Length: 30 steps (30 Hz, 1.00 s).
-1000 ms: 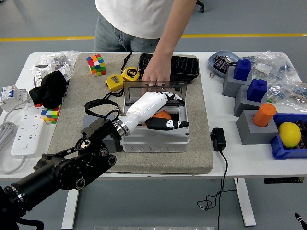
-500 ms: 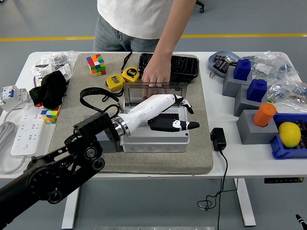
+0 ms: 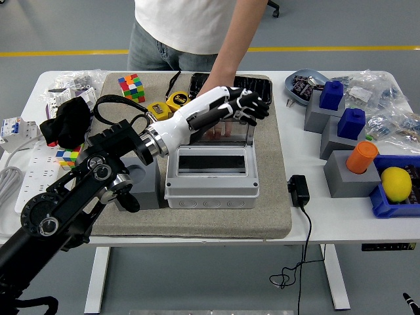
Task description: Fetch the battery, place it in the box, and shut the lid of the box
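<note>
Head view: left hand at upper centre of the frame, fingers spread loosely, gripping nothing, raised over the clear lid standing upright behind the grey box. A person's hand rests behind that lid. Battery not discernible; box interior looks dark through its front window.

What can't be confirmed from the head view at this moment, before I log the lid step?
- Battery: not visible; the box interior shows only dark.
- Lid: upright, but its top edge is covered by the left hand, so contact is unclear.
- Person's hand: seen only through the clear lid, behind the robot's forearm; grip unclear.
- Right hand: outside the picture.
- Bagged items at far right: too small to identify.
</note>
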Available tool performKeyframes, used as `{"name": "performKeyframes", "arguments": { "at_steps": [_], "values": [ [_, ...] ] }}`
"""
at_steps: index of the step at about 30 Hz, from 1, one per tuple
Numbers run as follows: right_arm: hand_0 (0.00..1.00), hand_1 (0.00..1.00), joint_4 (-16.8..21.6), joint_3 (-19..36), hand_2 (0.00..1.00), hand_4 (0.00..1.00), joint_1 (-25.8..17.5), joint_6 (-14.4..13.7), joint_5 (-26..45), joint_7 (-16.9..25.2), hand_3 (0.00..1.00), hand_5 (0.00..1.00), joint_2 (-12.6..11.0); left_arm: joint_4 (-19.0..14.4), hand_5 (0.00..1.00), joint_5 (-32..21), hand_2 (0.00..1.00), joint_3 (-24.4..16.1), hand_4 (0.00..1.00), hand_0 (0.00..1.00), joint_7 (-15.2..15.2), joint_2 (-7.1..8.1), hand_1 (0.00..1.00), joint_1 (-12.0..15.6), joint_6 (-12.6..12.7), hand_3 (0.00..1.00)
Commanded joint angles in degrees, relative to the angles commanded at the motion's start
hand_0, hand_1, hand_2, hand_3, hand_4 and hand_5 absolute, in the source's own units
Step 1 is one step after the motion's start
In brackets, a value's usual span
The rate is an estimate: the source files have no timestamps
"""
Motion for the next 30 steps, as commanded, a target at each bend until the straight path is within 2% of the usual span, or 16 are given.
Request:
{"name": "performKeyframes", "arguments": {
  "at_steps": [1,5,6,7,11,12,17,18,23,24,30],
  "values": [
    [0.796,0.727,-0.03,-0.08,0.737,0.998,0.04,0.0,0.06,0.0,0.738,0.998,-0.01,1.13,0.884,-2.61,0.734,-0.29,0.998,0.747,-0.91,-0.24,0.78,-0.49,2.32,0.664],
    [0.796,0.727,0.03,-0.04,0.737,0.998,0.17,0.04,0.01,-0.01,0.738,0.998,-0.03,4.29,0.884,-11.76,0.734,-0.88,0.998,0.747,-2.6,-0.75,0.78,-1.77,7.17,0.664],
    [0.795,0.724,0.02,-0.12,0.736,0.998,0.22,0.03,0.07,0.0,0.738,0.998,-0.05,4.98,0.882,-11.7,0.771,-0.84,0.998,0.829,-3.05,-0.87,0.84,-2.14,8.31,0.687],
    [0.795,0.724,0.0,-0.19,0.736,0.998,0.27,0.02,0.11,-0.01,0.738,0.998,-0.05,5.68,0.882,-10.33,0.771,-0.58,0.998,0.829,-3.35,-0.92,0.84,-2.57,9.16,0.687],
    [0.795,0.724,0.03,-0.1,0.736,0.998,0.35,0.02,0.05,-0.04,0.738,0.998,-0.06,7.52,0.882,-0.64,0.771,1.36,0.998,0.829,-2.39,-0.42,0.84,-3.84,9.68,0.687],
    [0.795,0.725,0.0,-0.11,0.735,0.998,0.35,0.0,0.07,-0.03,0.738,0.998,-0.07,7.81,0.936,1.96,0.907,1.91,0.998,0.998,-2.09,-0.27,0.998,-4.06,9.53,0.759],
    [0.795,0.725,-0.06,-0.13,0.735,0.998,0.27,-0.06,0.11,-0.05,0.738,0.998,-0.04,9.14,0.936,13.88,0.907,3.86,0.998,0.998,-1.34,0.12,0.998,-4.65,8.47,0.759],
    [0.796,0.723,-0.04,-0.07,0.736,0.998,0.26,-0.05,0.07,-0.06,0.738,0.998,-0.04,9.34,0.998,16.49,0.96,4.25,0.998,0.998,-1.25,0.24,0.998,-4.74,8.3,0.786],
    [0.796,0.723,0.01,0.07,0.736,0.998,0.32,-0.02,-0.03,-0.06,0.738,0.998,-0.08,9.22,0.998,28.41,0.96,5.59,0.998,0.998,-0.69,0.74,0.998,-4.87,7.69,0.786],
    [0.796,0.724,0.02,0.09,0.735,0.998,0.32,-0.01,-0.06,-0.07,0.738,0.998,-0.08,9.32,0.998,31.01,0.954,5.83,0.998,0.998,-0.56,0.83,0.998,-4.94,7.58,0.758],
    [0.796,0.723,0.0,0.06,0.735,0.998,0.32,-0.06,-0.21,-0.07,0.738,0.998,-0.09,9.35,0.998,45.16,0.949,6.66,0.998,0.998,0.09,1.35,0.998,-4.94,7.02,0.738]
  ]
}}
